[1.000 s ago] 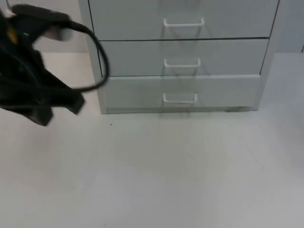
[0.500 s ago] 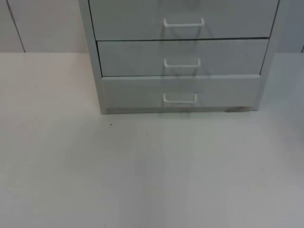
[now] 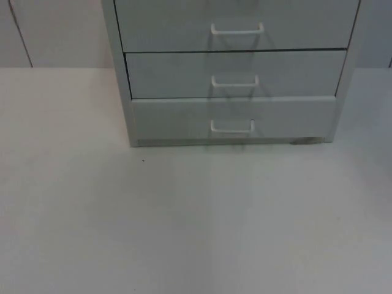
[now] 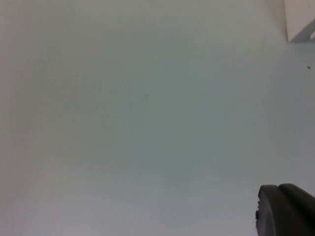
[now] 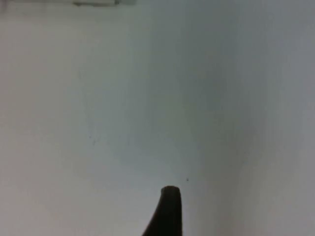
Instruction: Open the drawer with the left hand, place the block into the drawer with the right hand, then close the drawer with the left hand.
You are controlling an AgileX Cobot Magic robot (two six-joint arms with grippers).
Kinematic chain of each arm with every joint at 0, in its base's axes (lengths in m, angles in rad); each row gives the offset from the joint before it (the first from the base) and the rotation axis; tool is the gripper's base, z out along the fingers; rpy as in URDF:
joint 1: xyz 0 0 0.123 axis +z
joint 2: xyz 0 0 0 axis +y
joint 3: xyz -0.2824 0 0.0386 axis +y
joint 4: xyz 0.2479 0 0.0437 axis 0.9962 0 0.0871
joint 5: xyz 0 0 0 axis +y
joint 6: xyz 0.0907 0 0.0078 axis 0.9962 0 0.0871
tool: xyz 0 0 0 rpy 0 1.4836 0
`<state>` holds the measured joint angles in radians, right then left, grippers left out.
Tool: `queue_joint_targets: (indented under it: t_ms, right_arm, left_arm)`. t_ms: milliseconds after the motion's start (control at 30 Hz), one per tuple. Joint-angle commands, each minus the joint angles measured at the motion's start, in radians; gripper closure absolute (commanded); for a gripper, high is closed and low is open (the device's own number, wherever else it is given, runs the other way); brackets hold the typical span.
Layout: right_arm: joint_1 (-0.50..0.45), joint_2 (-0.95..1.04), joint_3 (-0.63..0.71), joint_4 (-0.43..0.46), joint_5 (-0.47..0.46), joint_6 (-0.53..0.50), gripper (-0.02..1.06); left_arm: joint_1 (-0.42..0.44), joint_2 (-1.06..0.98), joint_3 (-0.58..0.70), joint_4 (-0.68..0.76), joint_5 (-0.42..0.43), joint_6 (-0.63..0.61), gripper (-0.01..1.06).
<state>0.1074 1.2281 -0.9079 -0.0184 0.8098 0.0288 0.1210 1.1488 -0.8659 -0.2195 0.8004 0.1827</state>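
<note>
All three drawers [image 3: 234, 119] are sitting shut on the counter [image 3: 184, 220]; handle [image 3: 232, 127] looks rigid, best hooked mid-bar. Finger state can't be told.

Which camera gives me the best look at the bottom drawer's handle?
The top view: the bottom drawer's handle faces the camera, whole and unobstructed, on the cabinet. The left wrist view catches just a cabinet corner; the right wrist view shows a sliver of its base.

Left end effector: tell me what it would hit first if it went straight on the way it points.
Judging from its wrist view, the left end effector points at the bare white table top, so it would probably meet that first; the cabinet corner lies off to the side.
</note>
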Motion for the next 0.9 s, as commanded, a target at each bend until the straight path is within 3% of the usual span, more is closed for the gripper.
queue_joint_targets:
  t_ms: [0,233,433,667,867]
  right_arm:
    - [-0.006,-0.061,0.004,-0.002,-0.016,-0.015,0.32]
    - [-0.006,-0.305,0.004,0.026,-0.018,-0.036,0.32]
    - [-0.006,-0.52,0.01,0.048,-0.025,-0.097,0.32]
    - [-0.006,-0.764,0.099,0.05,-0.023,-0.097,0.32]
    - [-0.006,-0.896,0.192,0.05,-0.019,-0.097,0.32]
  left_arm:
    - [0.003,-0.067,0.006,-0.008,0.007,0.004,1.05]
    - [0.003,-0.33,0.008,-0.008,0.001,0.016,1.05]
    - [0.003,-0.581,0.1,-0.031,-0.052,0.019,1.05]
    - [0.003,-0.878,0.169,-0.015,0.025,0.019,1.05]
    - [0.003,-1.008,0.217,0.009,0.055,0.019,1.05]
